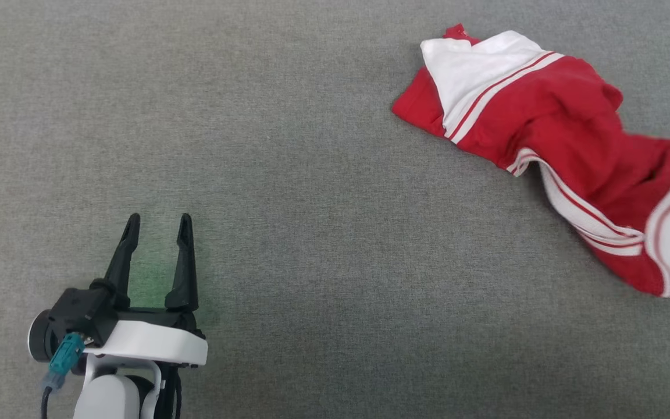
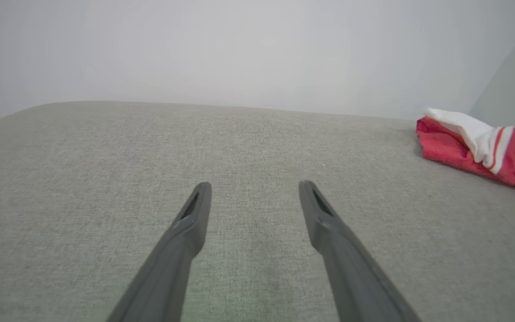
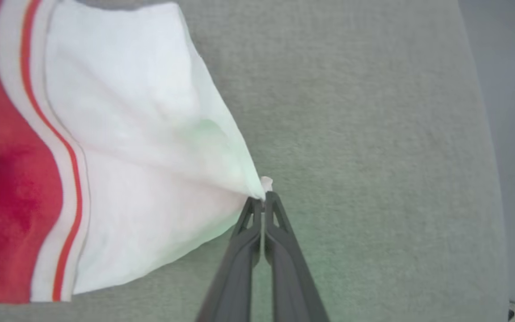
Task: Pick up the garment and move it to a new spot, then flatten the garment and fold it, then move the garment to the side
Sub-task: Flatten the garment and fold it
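The red garment (image 1: 567, 145) with white panels and striped trim lies crumpled on the grey cloth surface at the upper right of the head view, running off the right edge. My left gripper (image 1: 159, 228) rests at the lower left, far from it, jaws open and empty. Its wrist view has the open gripper (image 2: 253, 190) over bare cloth, with the garment (image 2: 490, 147) at the far right. In the right wrist view my right gripper (image 3: 262, 199) is shut on a corner of the garment's white panel (image 3: 141, 147), which pulls taut toward the tips.
The grey fabric surface (image 1: 312, 174) spreads wide between my left gripper and the garment. Its far edge (image 2: 221, 105) meets a pale wall in the left wrist view. The surface's right edge (image 3: 485, 134) shows in the right wrist view.
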Robot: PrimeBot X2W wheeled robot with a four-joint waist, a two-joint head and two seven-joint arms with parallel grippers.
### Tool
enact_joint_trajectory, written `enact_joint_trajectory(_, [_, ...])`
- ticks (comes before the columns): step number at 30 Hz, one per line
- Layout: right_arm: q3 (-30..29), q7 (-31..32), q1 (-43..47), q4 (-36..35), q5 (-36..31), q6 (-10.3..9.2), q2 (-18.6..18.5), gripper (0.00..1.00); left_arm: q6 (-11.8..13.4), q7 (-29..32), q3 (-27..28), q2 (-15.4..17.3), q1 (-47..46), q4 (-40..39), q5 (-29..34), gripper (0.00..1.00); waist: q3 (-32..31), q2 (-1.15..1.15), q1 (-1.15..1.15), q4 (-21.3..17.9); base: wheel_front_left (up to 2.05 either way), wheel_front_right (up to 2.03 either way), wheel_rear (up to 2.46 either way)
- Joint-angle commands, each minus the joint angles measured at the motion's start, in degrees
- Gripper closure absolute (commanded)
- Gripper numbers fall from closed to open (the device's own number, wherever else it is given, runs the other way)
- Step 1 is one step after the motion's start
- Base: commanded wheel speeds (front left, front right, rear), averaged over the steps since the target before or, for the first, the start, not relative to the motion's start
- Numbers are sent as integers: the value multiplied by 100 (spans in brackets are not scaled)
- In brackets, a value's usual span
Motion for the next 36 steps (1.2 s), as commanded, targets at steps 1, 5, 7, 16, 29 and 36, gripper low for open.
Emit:
enact_joint_trajectory(1, [-90,-55,21,64,-33,-1,24,100,-10,-33,-8,33,-69,-8,8,0,17,0,0,-11,0,0,0])
enact_joint_trajectory(5, [-648,-300,-23,507,-252,-2,118,100,-10,-33,-75,61,-130,-1,-10,0,74,0,0,-9,0,0,0])
enact_joint_trajectory(7, [-947,-464,-120,737,-443,-2,121,100,-10,-33,-106,78,-168,-4,-24,0,105,0,0,6,0,0,0])
enact_joint_trajectory(16, [-1592,-1245,-772,1517,-1306,-2,373,100,-10,-33,-165,195,-258,15,-50,0,241,0,0,-3,0,0,0])
enact_joint_trajectory(29, [-1212,-2470,-1316,1982,-1580,-2,841,0,-10,-33,-1322,1289,-1392,62,-221,0,313,0,0,-498,0,0,0])
enact_joint_trajectory(36, [-445,-3264,-1389,1402,-1267,-2,1451,0,-3,284,-2944,2307,-3165,537,-798,0,324,0,0,-1030,0,0,0])
